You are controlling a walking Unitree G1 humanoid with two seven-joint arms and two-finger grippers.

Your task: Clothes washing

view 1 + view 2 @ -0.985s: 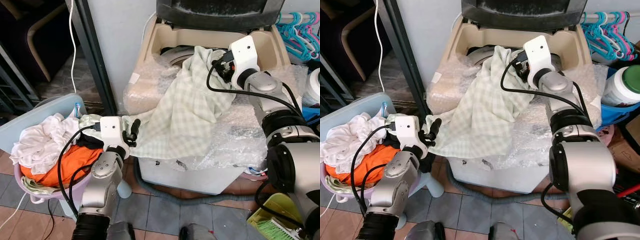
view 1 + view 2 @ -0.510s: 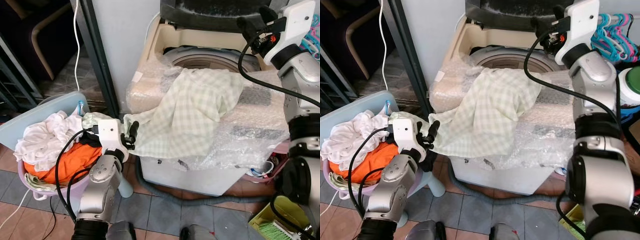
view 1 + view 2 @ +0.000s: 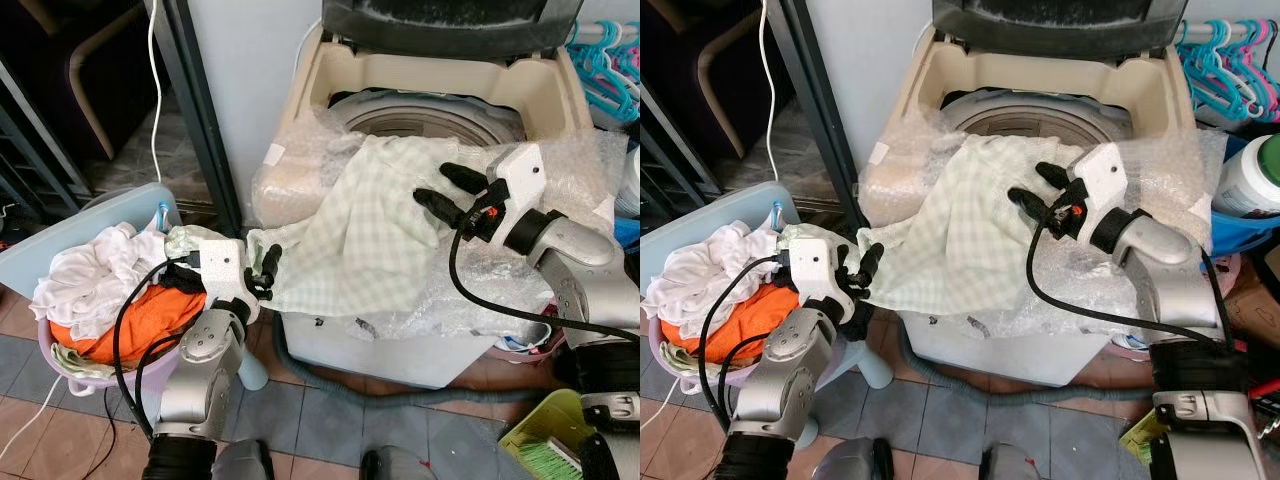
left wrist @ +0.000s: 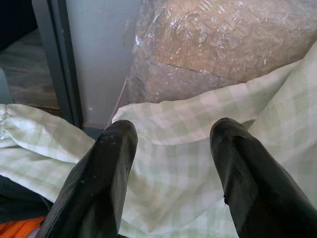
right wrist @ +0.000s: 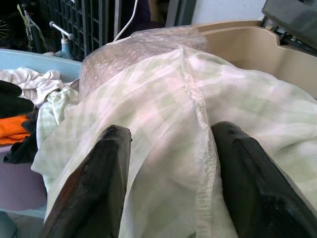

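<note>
Both grippers' jaws spread wide — over the checked cloth (image 3: 370, 230), gripping nothing.

No text, label, brand, number or sign can be read anywhere here; the washing machine (image 3: 440, 60) shows no legible marking on its cream body or dark lid.

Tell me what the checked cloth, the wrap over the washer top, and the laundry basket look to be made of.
Checked cloth: thin woven fabric, likely cotton; matte, it drapes and creases softly.
Wrap: clear plastic bubble wrap; glossy, with dimpled bubbles.
Laundry basket: pale lilac moulded plastic, judging by its smooth rim.
</note>
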